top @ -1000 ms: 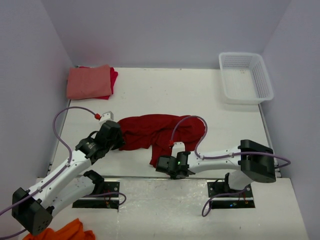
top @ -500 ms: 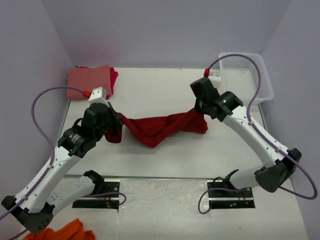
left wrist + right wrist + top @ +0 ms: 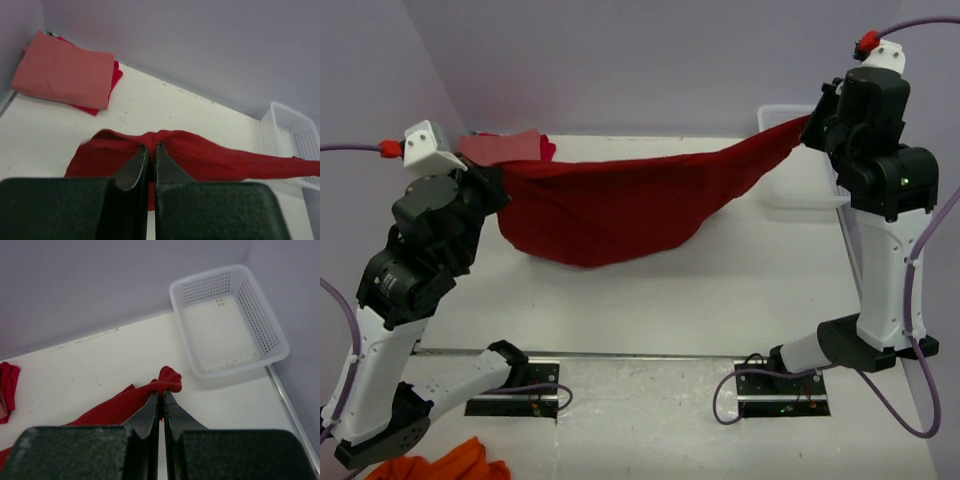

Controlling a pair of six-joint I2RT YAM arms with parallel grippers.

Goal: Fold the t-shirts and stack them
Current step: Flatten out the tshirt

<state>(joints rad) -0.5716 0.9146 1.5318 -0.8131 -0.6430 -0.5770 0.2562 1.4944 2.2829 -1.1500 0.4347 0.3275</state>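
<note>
The big dark red t-shirt (image 3: 620,205) hangs in the air, stretched between both grippers and sagging in the middle above the table. My left gripper (image 3: 498,180) is shut on its left end; in the left wrist view the gripper (image 3: 151,147) pinches the bunched cloth (image 3: 210,155). My right gripper (image 3: 810,128) is shut on its right end, with a tuft of cloth (image 3: 120,405) past the gripper (image 3: 161,394). The folded salmon-pink t-shirt (image 3: 500,148) lies on the brighter red t-shirt (image 3: 548,150) at the back left, and both the pink one (image 3: 62,70) and the red one (image 3: 114,77) show in the left wrist view.
A white mesh basket (image 3: 800,200) stands at the back right, partly behind the shirt and the right arm; it also shows in the right wrist view (image 3: 235,367) and the left wrist view (image 3: 292,135). An orange cloth (image 3: 440,465) lies off the table at the bottom left. Walls close in on three sides.
Both arms have risen and spread apart, the left to the back left and the right to the back right. The dark red shirt has left the table and is pulled out wide.
</note>
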